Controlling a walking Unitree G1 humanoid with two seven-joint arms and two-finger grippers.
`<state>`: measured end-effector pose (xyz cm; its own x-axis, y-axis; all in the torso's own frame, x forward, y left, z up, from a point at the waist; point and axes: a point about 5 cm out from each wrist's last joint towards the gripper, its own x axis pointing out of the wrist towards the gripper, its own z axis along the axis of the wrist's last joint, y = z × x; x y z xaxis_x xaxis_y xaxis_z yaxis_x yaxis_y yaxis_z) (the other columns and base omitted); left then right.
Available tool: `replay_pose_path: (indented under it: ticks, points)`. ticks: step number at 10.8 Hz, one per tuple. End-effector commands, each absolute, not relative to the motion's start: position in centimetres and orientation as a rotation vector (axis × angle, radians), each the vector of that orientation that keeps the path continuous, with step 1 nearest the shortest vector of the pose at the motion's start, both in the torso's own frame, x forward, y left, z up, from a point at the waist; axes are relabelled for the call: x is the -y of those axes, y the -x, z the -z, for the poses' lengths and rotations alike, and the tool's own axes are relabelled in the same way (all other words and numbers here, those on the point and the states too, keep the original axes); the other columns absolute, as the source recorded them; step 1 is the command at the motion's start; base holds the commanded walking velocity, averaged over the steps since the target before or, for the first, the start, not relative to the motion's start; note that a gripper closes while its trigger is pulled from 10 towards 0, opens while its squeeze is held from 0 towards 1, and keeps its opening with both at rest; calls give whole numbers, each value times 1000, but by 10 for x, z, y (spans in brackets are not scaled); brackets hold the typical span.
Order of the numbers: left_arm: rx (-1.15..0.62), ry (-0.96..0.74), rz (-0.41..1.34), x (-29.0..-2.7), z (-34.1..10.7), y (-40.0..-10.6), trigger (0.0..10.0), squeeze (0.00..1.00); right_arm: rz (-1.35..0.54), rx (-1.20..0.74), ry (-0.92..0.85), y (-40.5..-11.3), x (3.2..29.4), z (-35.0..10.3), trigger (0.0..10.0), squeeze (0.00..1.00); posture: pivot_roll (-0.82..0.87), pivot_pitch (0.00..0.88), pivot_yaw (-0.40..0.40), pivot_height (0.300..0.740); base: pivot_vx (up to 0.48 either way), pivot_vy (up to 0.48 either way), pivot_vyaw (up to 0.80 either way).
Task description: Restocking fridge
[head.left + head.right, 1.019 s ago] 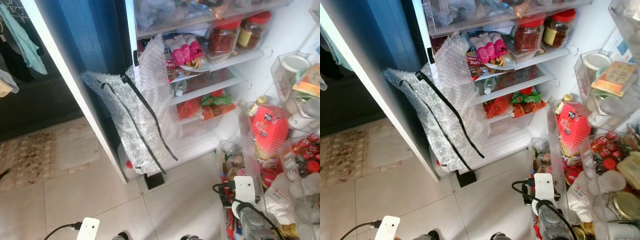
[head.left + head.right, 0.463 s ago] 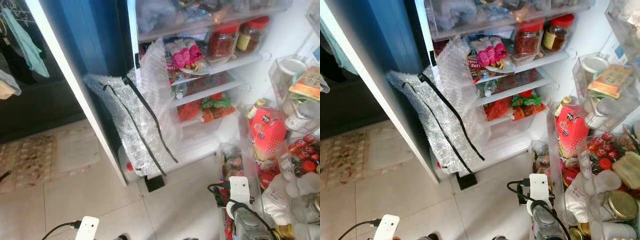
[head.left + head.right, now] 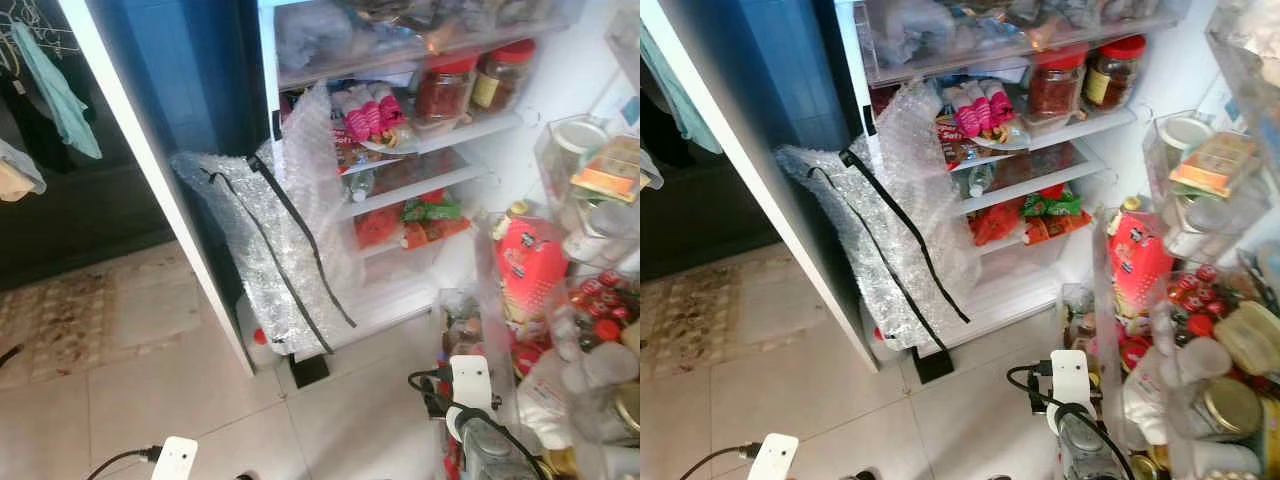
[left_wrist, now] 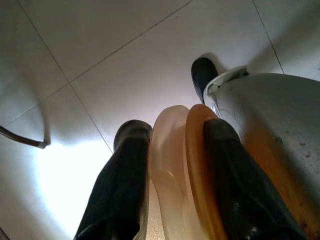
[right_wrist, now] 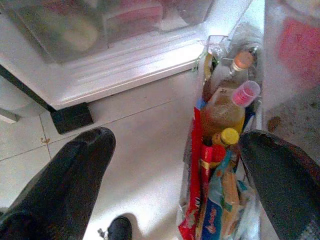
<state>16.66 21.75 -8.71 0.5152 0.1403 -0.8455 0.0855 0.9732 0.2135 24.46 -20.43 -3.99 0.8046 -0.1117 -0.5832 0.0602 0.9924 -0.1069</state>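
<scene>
The fridge stands open, its white shelves holding red-lidded jars and snack packets. At the right, the door's clear bins carry a red carton, bottles and small jars. My right gripper hangs open low over the tiled floor, beside the door's lowest bin of bottles; its wrist shows at the bottom of the head view. My left gripper hangs near the floor, shut on two thin curved pieces, one cream and one orange.
A sheet of bubble wrap with black straps drapes over the fridge's left edge down to the floor. A patterned rug lies at the left, with clothes hanging above it. A grey rounded body sits beside the left gripper.
The head view has shifted a little up. The fridge's contents and both arms show no clear move of their own.
</scene>
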Motion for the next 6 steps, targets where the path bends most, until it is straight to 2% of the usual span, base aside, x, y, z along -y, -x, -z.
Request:
replay_pose_path:
  ticks: [1,6]
  points:
    - [-1055,-225,-2,-211,91,-159,10000,0,104,-674,77,-234,206,48,10000,0,-105,175,-15,740,0,-304,0]
    - [-1046,-223,-1,-209,91,-162,10000,0,106,-677,66,-232,204,50,10000,0,-105,202,-7,740,0,-305,0]
